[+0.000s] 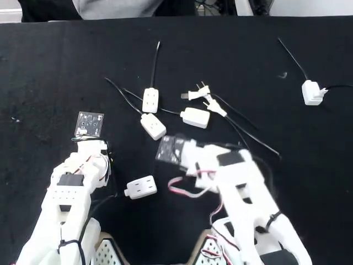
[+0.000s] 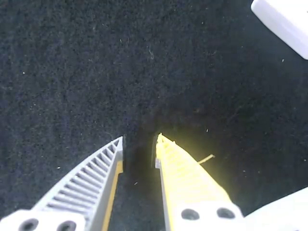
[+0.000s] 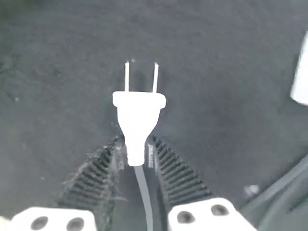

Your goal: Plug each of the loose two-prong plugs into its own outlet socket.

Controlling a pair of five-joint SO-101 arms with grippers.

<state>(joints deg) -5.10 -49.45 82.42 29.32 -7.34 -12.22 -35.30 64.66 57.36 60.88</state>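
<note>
While the left tool (image 2: pixel 139 140) hangs narrowly parted and empty over the black surface (image 2: pixel 72 67), the right tool (image 3: pixel 135 144) is clamped on a two-prong plug (image 3: pixel 138 113), prongs pointing straight out ahead of it.

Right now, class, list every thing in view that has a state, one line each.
Left gripper: open, empty.
Right gripper: shut on held plug.
Held plug: gripped at neck, prongs bare.
Far loose plug: lying unplugged.
Second loose plug: lying unplugged.
Nearest socket: empty.
</note>
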